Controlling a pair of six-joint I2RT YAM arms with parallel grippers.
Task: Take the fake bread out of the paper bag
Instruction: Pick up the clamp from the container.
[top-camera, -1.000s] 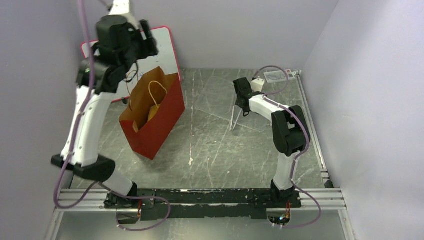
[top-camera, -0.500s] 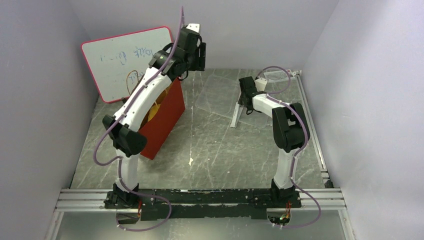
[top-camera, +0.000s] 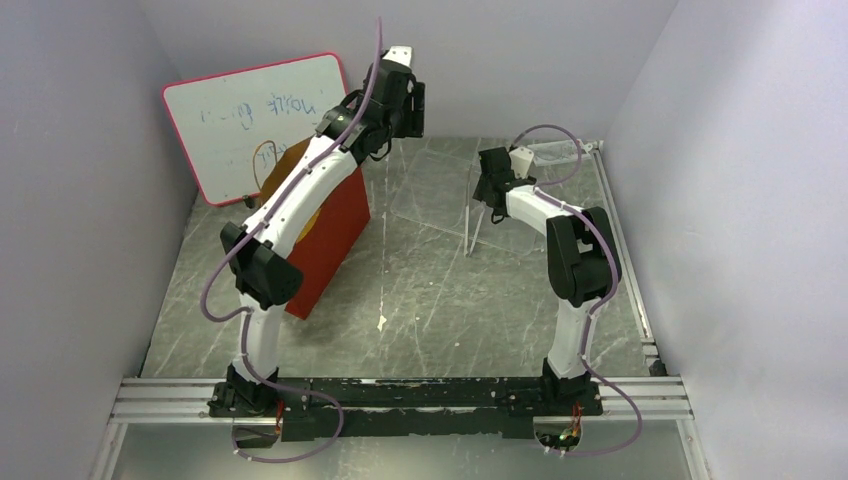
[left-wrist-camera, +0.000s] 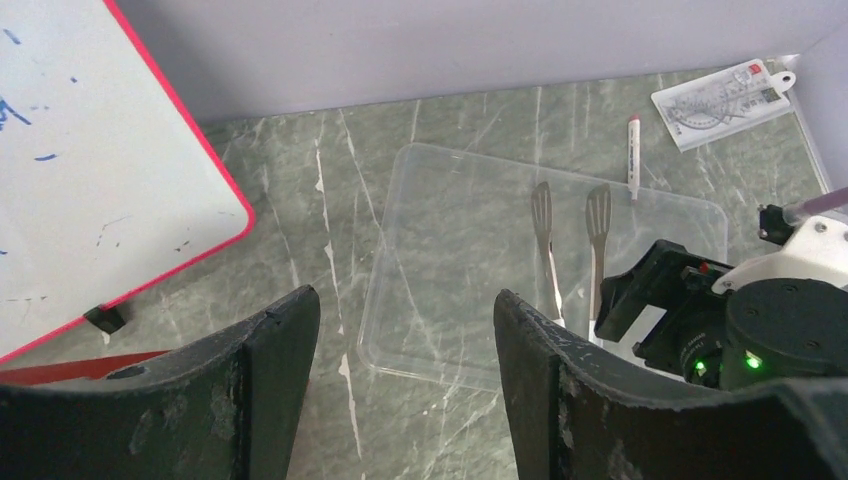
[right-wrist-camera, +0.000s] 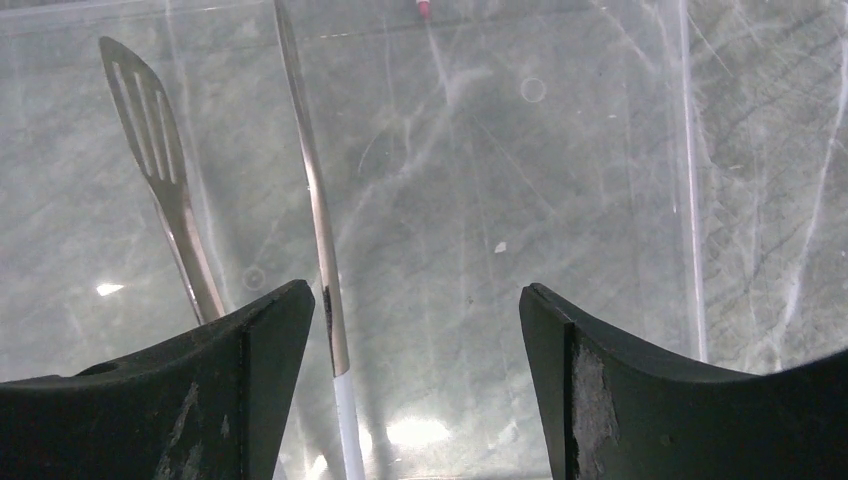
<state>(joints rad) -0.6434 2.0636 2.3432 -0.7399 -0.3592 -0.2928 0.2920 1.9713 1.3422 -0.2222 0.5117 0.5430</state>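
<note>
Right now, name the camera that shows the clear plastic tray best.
Left wrist: the clear tray shows nearly its whole outline, with one corner hidden behind the right arm. Top external shows only a faint sheen. Right wrist sees just a close-up patch, with the metal tongs across it.

Paper bag (top-camera: 335, 235): red outside, standing upright on flat bottom at left rear of scene, mouth up. Sliver of brown kraft inside and thin looped handle show at top. Rest of mouth hidden; contents cannot be told.
</note>
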